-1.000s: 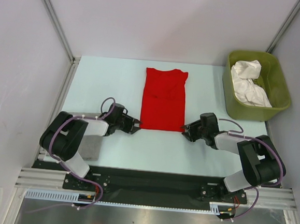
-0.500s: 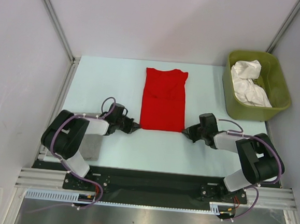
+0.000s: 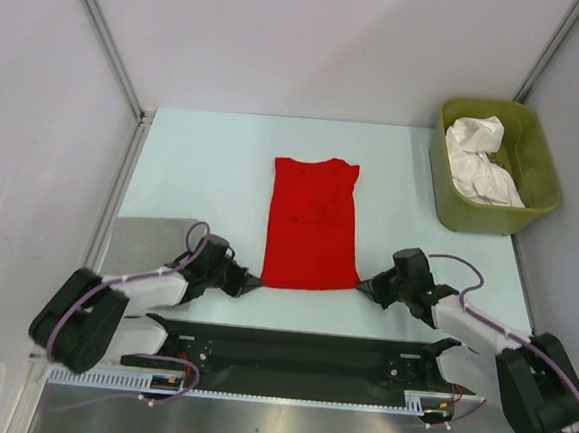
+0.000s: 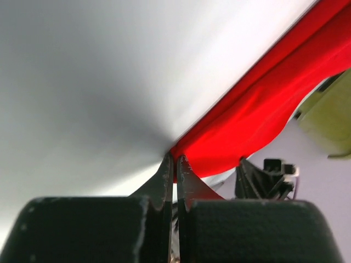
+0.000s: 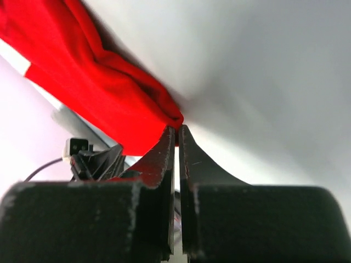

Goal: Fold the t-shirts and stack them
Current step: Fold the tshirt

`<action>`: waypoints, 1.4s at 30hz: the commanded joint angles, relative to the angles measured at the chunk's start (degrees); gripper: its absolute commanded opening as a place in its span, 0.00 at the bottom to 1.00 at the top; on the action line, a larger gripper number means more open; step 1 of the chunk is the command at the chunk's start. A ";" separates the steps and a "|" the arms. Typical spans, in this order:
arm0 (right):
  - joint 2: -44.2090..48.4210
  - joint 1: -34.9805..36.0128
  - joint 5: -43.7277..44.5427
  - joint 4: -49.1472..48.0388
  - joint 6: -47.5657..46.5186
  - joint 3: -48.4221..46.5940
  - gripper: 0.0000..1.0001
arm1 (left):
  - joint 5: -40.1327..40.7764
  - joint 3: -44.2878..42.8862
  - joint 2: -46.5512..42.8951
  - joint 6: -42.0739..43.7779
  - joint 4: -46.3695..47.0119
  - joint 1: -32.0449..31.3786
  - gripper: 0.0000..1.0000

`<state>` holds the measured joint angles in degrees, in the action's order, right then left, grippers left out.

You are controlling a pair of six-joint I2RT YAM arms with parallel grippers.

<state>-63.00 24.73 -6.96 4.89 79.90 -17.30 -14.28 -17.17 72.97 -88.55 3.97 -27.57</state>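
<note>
Hem corners of red shirt (image 3: 312, 223) being pinched by fully closed left gripper (image 3: 249, 285), right gripper (image 3: 367, 287); shallow bite risking cloth slipping free.

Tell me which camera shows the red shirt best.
Top external: the whole shirt lies flat, outline clear. Each wrist view shows only part of it, a near corner pinched by the left end effector or right end effector.

Grey pad (image 3: 147, 237) near-left, olive-green tub (image 3: 470, 217) far-right
</note>
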 commanded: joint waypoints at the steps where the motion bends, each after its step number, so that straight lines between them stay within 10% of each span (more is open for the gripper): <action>1: 8.58 2.77 4.15 12.58 1.21 2.35 0.00 | 2.94 6.44 -9.84 -5.91 -11.78 -3.80 0.00; 16: 24.17 10.00 7.85 26.24 -0.25 -1.67 0.00 | 11.63 -1.36 -26.57 -2.26 -32.35 -9.78 0.00; 27: -4.28 -10.74 -10.51 12.88 -24.25 -21.53 0.00 | 17.80 -32.56 -3.03 19.36 -31.48 -1.72 0.00; 42: -45.88 -14.80 -18.79 10.41 -31.47 -64.42 0.00 | 6.11 -61.48 30.63 29.58 -27.35 12.10 0.00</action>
<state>-104.84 10.79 -25.02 15.05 50.94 -75.75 -6.68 -72.71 101.16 -62.94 -23.46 -17.08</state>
